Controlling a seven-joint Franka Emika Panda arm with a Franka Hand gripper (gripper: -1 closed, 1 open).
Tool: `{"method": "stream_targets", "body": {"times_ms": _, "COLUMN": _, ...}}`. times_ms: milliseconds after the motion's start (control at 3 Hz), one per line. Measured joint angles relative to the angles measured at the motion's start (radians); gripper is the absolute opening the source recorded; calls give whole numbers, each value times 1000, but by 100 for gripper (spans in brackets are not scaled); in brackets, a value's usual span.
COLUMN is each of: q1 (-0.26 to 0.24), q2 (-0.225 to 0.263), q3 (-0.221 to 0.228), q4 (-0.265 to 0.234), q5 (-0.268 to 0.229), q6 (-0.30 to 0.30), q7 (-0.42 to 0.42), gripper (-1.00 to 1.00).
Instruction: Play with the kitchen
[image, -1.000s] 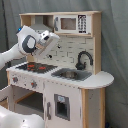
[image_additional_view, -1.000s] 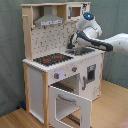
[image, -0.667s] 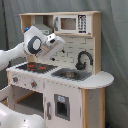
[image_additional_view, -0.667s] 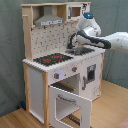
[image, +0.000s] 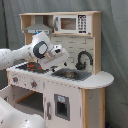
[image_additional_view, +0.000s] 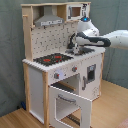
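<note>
The kitchen (image: 75, 95) is a tall white and light-wood toy set, seen in both exterior views. It has a black stovetop (image: 29, 66) with red burners, a grey sink (image: 70, 74), a black faucet (image: 83, 59) and a hood (image: 38, 25). In the second exterior view the stovetop (image_additional_view: 52, 59) faces the camera and the oven door (image_additional_view: 70, 104) hangs open. My gripper (image: 59, 61) hovers just above the sink, left of the faucet. In the second exterior view the gripper (image_additional_view: 76, 48) points down at the counter's far end.
A toy microwave (image: 70, 23) sits on the top shelf beside the hood. The pegboard back (image_additional_view: 55, 37) rises behind the stovetop. The open oven door juts out low at the front. A grey curtain (image_additional_view: 10, 50) hangs behind, and the floor (image_additional_view: 112, 107) is wooden.
My arm has come almost straight down above the sink, close to the faucet. The oven door has stayed open.
</note>
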Motion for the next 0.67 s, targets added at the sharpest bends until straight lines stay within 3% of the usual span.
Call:
{"method": "stream_targets", "body": {"times_ms": 333, "q1": -19, "q2": 75, "q3": 22, "q4": 8, "q5": 0, "q6": -56, "q7": -33, "gripper": 100}}
{"method": "stream_targets", "body": {"times_ms": 667, "q1": -59, "q2": 142, "q3": 57, "q4": 20, "q5": 0, "q6": -72, "q7": -83, "gripper": 100}}
